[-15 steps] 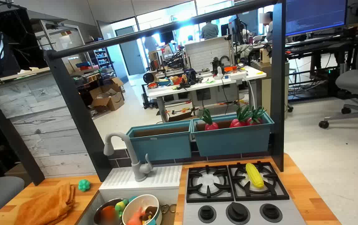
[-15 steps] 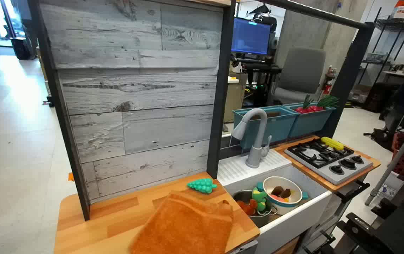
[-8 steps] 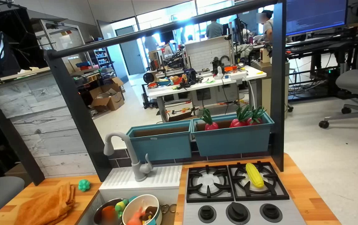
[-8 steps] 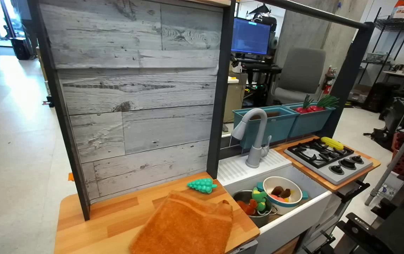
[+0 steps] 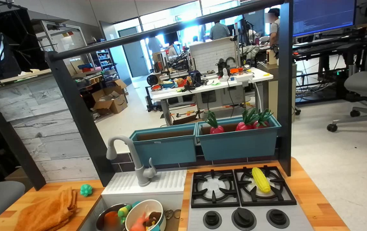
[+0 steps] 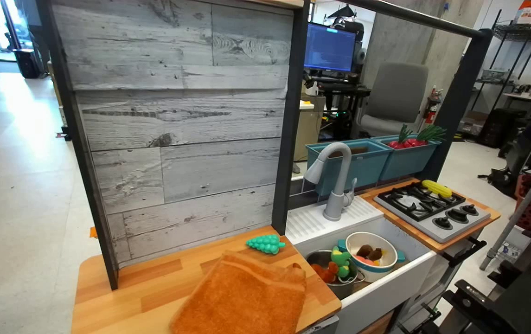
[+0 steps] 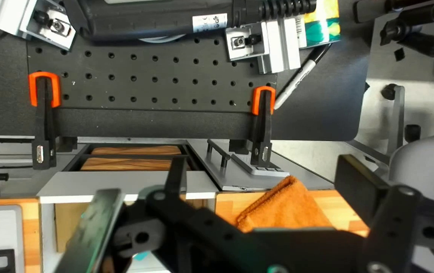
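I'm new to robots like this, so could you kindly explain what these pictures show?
The machine is a single robot arm; its black gripper appears in the wrist view, taken by a camera on the arm's wrist. Its jaws stand wide apart and hold nothing. The two exterior views come from cameras outside the robot, looking at a toy kitchen. On the wooden counter lie an orange cloth and a green toy. The sink holds a metal pot and a white pot, both with toys inside. Yellow corn lies on the stove.
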`<state>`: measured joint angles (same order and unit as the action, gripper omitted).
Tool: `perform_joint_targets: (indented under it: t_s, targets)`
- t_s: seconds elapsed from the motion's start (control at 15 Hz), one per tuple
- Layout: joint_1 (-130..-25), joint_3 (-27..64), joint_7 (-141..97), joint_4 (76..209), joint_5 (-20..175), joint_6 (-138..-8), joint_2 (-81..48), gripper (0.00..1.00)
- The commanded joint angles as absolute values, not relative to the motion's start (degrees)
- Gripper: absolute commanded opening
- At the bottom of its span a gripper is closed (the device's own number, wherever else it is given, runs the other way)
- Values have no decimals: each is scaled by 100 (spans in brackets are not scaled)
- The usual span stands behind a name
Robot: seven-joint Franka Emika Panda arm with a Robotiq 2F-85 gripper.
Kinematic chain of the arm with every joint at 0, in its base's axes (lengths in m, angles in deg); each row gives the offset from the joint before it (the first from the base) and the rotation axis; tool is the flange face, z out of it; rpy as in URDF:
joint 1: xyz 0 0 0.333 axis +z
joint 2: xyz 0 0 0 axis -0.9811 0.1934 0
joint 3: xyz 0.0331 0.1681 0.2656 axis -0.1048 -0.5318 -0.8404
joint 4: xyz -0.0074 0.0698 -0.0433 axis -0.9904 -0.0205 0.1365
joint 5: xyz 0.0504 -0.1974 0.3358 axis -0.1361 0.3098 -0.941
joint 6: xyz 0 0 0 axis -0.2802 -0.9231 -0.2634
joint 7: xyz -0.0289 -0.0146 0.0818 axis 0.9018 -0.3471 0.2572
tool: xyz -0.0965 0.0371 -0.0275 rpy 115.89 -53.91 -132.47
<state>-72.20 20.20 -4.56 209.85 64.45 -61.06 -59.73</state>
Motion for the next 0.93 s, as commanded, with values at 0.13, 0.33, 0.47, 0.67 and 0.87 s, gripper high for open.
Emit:
perform_joint_targets:
  t_s: [0.13,0.33,0.47,0.67,0.87]
  targets:
    - [-7320,2002,-388,20973,6338,-6009,-5971,100]
    - [-7304,2108,-262,20852,6087,-6575,-5259,100]
    - [-7198,2092,-209,20441,5837,-6950,-4441,100]
    - [-7291,1824,-579,19828,5921,-7242,-3493,100]
    - [-7368,1618,-884,18979,5882,-7398,-2406,100]
